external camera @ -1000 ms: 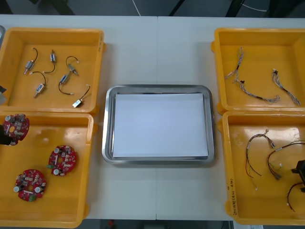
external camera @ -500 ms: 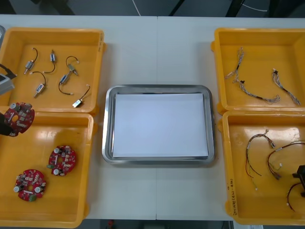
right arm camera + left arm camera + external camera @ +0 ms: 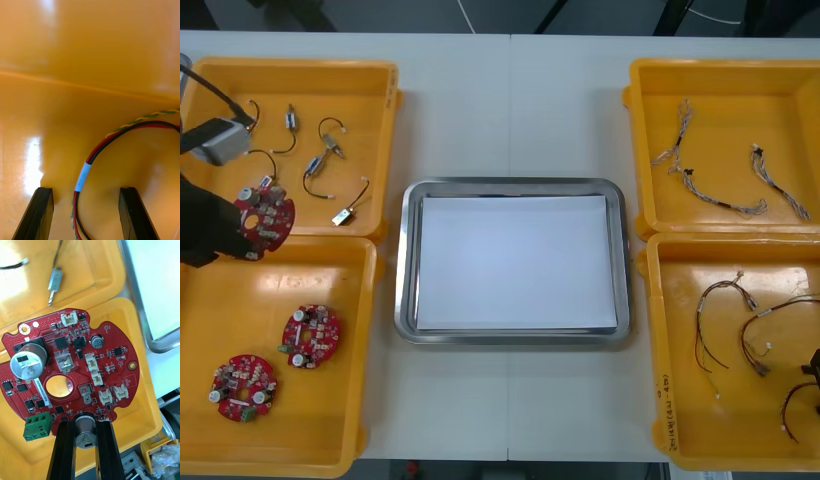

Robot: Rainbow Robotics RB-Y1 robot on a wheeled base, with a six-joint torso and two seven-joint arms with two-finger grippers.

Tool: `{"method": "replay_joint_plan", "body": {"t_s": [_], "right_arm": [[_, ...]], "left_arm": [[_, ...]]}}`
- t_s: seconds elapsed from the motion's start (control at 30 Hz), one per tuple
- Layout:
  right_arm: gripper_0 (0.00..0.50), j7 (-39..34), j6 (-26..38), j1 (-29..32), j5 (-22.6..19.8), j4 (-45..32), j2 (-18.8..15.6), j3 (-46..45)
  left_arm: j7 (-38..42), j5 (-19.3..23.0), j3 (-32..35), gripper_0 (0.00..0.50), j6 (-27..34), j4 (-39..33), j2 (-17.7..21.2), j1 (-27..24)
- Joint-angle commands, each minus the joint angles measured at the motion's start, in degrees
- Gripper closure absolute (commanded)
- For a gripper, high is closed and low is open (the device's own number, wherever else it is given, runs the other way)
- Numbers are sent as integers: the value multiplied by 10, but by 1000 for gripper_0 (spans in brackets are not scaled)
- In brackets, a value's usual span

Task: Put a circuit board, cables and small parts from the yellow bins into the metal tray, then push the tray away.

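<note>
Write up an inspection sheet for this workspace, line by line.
Surface: light table, four yellow bins at its sides.
Job's things: metal tray at centre, white inside, holding nothing yet; held circuit board; two other boards in near-left bin; small metal parts in far-left bin.
Clutter: nothing seen.
Grippers: left gripper shut on the circuit board over the rims between the left bins; right gripper open, low in near-right bin, astride a cable.
Cables: blue and white cables in far-right bin; red and yellow cables in near-right bin.
Surroundings: small yellow bin with clear plastic bags beside the table, dark floor beyond.
</note>
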Motion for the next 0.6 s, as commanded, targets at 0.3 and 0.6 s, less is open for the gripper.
{"method": "replay_joint_plan", "body": {"t_s": [0.3,0.6], "right_arm": [[0,-33,-7,12,7,-5,-11,11],[204,-38,-10,12,7,-5,-11,17]], "left_arm": [[175,-37,-150,500,4,-21,-71,-166],[279,-114,-278,499,-25,-17,-142,-243]]}}
